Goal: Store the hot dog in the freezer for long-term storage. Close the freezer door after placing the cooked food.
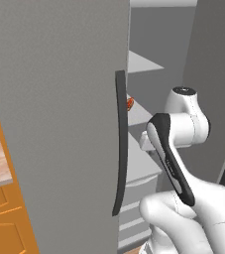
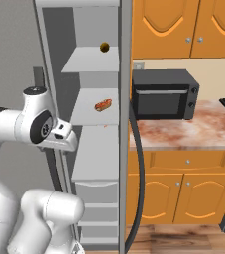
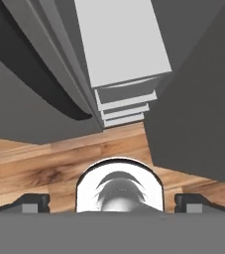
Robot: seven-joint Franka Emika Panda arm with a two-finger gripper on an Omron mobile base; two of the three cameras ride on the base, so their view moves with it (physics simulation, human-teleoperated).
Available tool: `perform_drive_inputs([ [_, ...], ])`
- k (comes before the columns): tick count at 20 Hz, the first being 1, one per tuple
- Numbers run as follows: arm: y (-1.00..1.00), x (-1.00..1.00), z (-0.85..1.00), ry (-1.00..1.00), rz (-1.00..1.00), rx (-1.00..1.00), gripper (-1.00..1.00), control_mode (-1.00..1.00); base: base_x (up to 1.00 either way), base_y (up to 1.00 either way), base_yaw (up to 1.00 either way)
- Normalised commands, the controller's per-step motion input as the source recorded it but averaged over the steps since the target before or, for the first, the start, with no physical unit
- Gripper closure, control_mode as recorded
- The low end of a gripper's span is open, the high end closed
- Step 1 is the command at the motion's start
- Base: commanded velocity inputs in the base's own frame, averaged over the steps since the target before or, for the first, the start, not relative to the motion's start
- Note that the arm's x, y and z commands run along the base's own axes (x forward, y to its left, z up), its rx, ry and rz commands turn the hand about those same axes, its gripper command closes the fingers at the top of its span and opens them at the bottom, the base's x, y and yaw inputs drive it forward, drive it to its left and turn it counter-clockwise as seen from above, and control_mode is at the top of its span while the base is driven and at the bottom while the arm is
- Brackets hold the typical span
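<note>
The small reddish-brown hot dog in its tan-orange bun lies on the second pale grey shelf of the narrow freezer; in the left base view only a sliver of it shows past the edge of the wider plain grey door. A small round olive-yellow item sits on the shelf above it. Three pale grey drawers are stacked at the bottom of the compartment.

The freezer stands open. In the right base view its tall grey freezer door is swung out to the right. The wider door is shut, and its long dark vertical handle runs along the edge next to the open compartment.

The white arm's pincer is released, its two dark fingertips set wide apart with nothing between them. It hangs outside the freezer front, pointing down at the drawers and the brown wooden floor (the hand camera's picture is tilted).

To the right of the fridge, a black microwave rests on the mottled pinkish tabletop, with orange cabinets above and below.
</note>
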Motion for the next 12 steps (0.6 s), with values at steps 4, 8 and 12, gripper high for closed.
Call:
perform_drive_inputs([
  [4,-0.05,-0.49,-0.05,0.03,-0.02,0.0,-1.0,-1.0,0.0,0.0,0.0],
  [8,-0.19,-0.27,-0.09,0.0,-0.07,0.0,-1.0,-1.0,0.0,0.0,0.0],
  [12,-0.25,-0.01,-0.07,0.0,-0.01,0.0,-1.0,-1.0,0.0,0.0,0.0],
])
